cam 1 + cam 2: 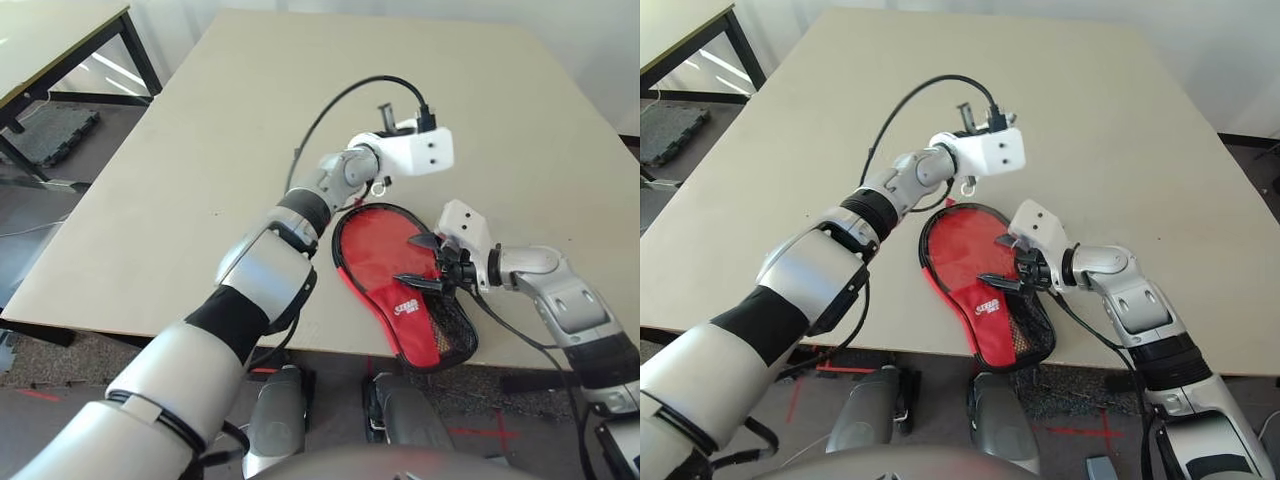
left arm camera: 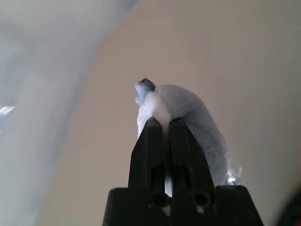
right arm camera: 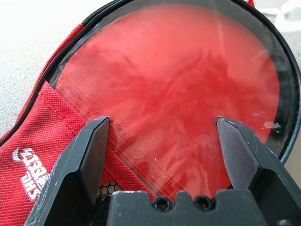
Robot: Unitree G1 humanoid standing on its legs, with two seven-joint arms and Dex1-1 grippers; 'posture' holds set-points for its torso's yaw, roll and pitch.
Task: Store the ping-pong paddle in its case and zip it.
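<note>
the case [image 1: 405, 290] lies flat on the desk [image 1: 200, 180] near its front edge, long axis slanting from the round head, farther from me, down to the narrow mesh-pocket end at the edge on my right. the ping-pong paddle [image 3: 178, 99] is already inside it: in my right wrist view the red rubber face shows through a clear window within the black zipper rim, the red panel with the white logo covering only the handle end.

my right pincer [image 1: 428, 264] is the nearer one. it hovers just over the case's right side with its fingers spread wide, empty, pointing across the paddle face toward the head. i judge the zipper run follows the rim around that head, so the pull should lie ahead of this pincer, though i cannot make it out.

my left pincer [image 2: 164, 136] is clamped shut on a small pale plush toy [image 2: 188, 117], held above the desk just beyond the case's head.
</note>
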